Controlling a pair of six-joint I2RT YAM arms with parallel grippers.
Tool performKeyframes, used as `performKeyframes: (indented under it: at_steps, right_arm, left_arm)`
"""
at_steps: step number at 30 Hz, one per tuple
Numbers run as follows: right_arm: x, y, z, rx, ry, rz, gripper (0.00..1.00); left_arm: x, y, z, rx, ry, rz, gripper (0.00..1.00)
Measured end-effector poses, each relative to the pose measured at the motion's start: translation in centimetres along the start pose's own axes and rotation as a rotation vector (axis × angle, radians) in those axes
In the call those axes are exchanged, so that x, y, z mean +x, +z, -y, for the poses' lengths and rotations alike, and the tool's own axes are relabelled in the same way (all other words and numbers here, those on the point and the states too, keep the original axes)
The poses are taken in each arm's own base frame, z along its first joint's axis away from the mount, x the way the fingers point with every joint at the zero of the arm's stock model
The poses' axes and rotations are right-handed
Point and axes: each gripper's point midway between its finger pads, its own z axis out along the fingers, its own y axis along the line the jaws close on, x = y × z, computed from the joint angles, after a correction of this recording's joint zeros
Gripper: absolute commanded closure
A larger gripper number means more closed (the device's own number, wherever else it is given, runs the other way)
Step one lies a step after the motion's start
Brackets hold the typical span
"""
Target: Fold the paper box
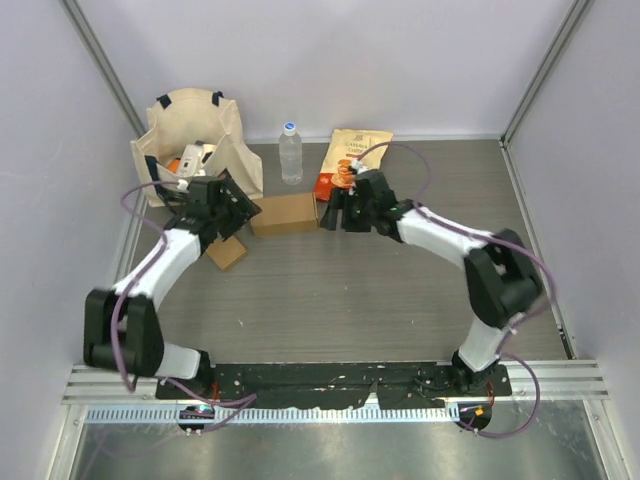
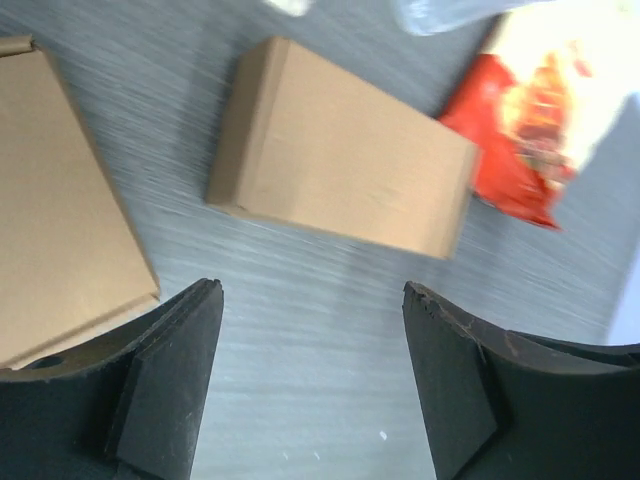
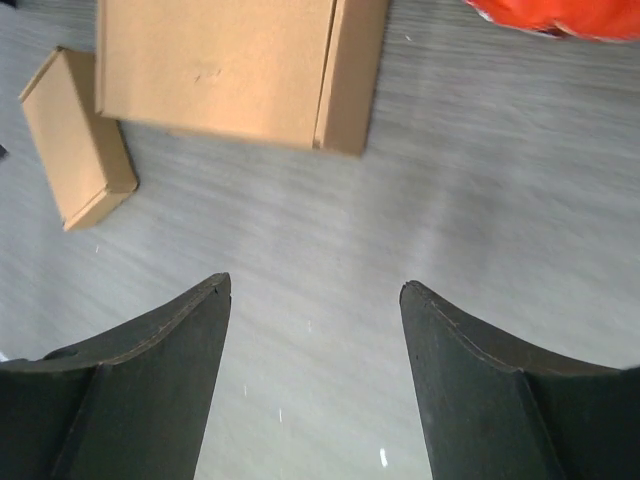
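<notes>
Start from the near side: both arms reach away from you across the table [image 1: 350,300]. Take the water bottle [image 1: 290,152] as your marker.

The left gripper [image 2: 312,295] sits to the near-left of the bottle, its jaws spread with only bare tabletop between them. The right gripper [image 3: 315,290] sits to the near-right of the bottle, jaws likewise spread and pinching nothing. A smaller brown box [image 1: 227,252] lies further to the near-left of the bottle, closer to you than either set of fingertips.

The paper box [image 1: 285,213] rests flat just on the near side of the bottle and between the two grippers. Its long axis runs left to right, so one short end faces each gripper. In both wrist views the box lies ahead of the fingertips and apart from them, not between the pads. Neither arm looks clearly nearer, as each is close to its own end.

That is what your next move likely turns on: approach from both ends along the long axis.

Farther back, a snack bag [image 1: 350,160] lies just right of the bottle and a tote bag [image 1: 190,140] stands to its left.
</notes>
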Motion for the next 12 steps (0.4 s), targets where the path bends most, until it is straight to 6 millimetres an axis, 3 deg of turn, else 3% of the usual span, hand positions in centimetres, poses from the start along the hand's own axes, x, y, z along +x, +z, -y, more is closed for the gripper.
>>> performKeyframes:
  at_steps: [5, 11, 12]
  right_arm:
    - [-2.9, -11.8, 0.3, 0.08, -0.116, 0.19, 0.21]
    - [-8.0, -30.3, -1.0, 0.159, -0.201, 0.607, 0.16]
    - [-8.7, -33.9, -1.6, 0.154, -0.213, 0.687, 0.08]
  left_arm:
    - [-1.1, -10.0, 4.4, 0.278, 0.041, 0.107, 0.25]
    - [-3.6, -24.2, 10.6, 0.624, 0.259, 0.306, 0.18]
    - [-4.4, -27.2, 11.6, 0.659, 0.307, 0.354, 0.18]
